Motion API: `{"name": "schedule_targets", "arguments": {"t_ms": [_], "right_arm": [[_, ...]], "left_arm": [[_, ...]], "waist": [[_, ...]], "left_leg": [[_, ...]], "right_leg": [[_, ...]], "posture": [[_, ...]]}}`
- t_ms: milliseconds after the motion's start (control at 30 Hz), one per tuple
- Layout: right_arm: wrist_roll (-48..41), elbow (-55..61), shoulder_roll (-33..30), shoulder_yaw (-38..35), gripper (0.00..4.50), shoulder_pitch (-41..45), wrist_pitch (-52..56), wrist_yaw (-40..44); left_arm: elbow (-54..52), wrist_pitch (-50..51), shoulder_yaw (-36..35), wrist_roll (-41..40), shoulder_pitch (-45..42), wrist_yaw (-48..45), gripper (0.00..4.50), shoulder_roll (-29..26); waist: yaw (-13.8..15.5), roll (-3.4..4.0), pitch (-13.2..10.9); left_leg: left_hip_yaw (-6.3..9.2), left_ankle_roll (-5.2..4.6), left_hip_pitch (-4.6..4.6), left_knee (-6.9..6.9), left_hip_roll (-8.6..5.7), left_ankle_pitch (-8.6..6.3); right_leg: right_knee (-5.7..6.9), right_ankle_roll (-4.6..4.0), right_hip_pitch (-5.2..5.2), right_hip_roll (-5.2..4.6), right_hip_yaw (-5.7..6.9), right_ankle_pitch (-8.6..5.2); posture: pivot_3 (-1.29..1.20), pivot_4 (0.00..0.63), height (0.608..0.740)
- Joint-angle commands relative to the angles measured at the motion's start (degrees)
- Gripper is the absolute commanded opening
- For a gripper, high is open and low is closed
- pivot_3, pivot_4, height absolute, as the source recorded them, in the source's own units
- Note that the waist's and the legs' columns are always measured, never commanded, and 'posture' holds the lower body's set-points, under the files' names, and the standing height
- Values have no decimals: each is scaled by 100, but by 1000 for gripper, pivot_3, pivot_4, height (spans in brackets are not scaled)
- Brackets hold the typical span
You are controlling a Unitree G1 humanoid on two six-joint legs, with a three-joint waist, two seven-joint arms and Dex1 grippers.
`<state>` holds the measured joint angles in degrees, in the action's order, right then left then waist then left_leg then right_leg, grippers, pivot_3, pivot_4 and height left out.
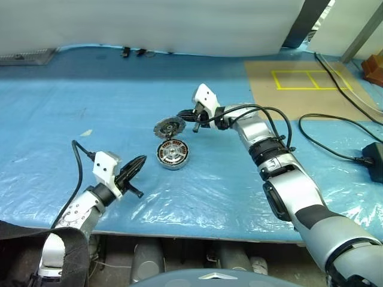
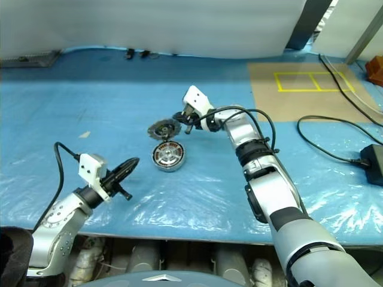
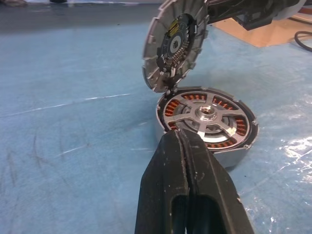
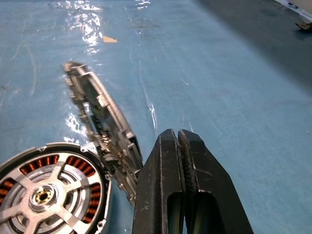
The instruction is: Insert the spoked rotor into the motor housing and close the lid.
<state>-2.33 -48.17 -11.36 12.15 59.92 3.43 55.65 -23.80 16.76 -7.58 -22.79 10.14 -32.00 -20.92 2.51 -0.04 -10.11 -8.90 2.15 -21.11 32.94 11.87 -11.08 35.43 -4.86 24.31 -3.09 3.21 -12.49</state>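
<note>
Your rotor (image 3: 207,117) sits inside the housing (image 3: 234,146); the lid (image 3: 175,46) stands half-raised beside your closed, empty right gripper (image 4: 178,141); left gripper (image 3: 183,146) closed, empty.

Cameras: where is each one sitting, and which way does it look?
Head views, left and right eye: from the head, looking down at the blue table; both arms show.
Left wrist view: on the left arm, along the shut left gripper toward the motor housing.
Right wrist view: on the right arm, along the shut right gripper beside the tilted lid.
Shared: housing and lid appear in every view.
</note>
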Motion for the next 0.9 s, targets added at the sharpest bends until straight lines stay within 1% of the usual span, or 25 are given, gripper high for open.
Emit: {"name": "schedule_targets", "arguments": {"t_ms": [33, 133, 333, 467, 600, 767, 900], "right_arm": [[-93, -209, 215, -154, 0, 384, -319, 82], [-149, -439, 434, -204, 0, 611, -303, 298], [16, -1038, 772, -118, 0, 1027, -590, 941], [262, -1513, 1009, 51, 0, 1203, -897, 1280], [630, -1789, 1008, 331, 0, 1181, -1096, 1670], [851, -1854, 906, 482, 0, 1052, -1166, 2020], [1035, -1849, 835, 546, 0, 917, -1278, 1892]], "left_arm": [[-196, -323, -241, 33, 168, 122, 38, 28], [-187, -487, -297, -47, 281, 64, 38, 57], [-375, -616, -363, -351, 553, 9, 38, 176], [-501, -556, -235, -225, 735, 102, 38, 151], [-460, -509, -162, 102, 813, 285, 38, 69], [-480, -494, -138, 143, 839, 314, 38, 46], [-436, -514, -133, 125, 804, 291, 38, 58]], "waist": [[-20, 1, 0], [-42, 4, -3], [-22, 6, -4], [-16, 7, -4], [-19, 7, -5], [-18, 9, -6], [-16, 8, -6]], "left_leg": [[0, 0, 1, 0, 1, 0], [-1, 0, 6, -2, 5, 0], [-4, 0, 3, -3, 6, -1], [-4, 0, 2, -2, 8, -1], [-4, 1, 11, -1, 10, -1], [-4, 0, 6, 1, 10, -1], [-5, 0, 5, 1, 10, -1]], "right_leg": [[1, 0, 0, 0, 0, 0], [5, -1, 3, 4, 0, 0], [2, -2, 4, 3, 0, -1], [4, -2, 5, 2, 0, -1], [10, -2, 2, 2, 0, -1], [10, -2, 4, 2, 0, -1], [10, -3, 4, 2, 0, -1]], "posture": [[0, 150, 740], [0, 150, 740], [0, 150, 740], [0, 150, 740], [0, 150, 740], [0, 150, 740], [0, 150, 740]]}}
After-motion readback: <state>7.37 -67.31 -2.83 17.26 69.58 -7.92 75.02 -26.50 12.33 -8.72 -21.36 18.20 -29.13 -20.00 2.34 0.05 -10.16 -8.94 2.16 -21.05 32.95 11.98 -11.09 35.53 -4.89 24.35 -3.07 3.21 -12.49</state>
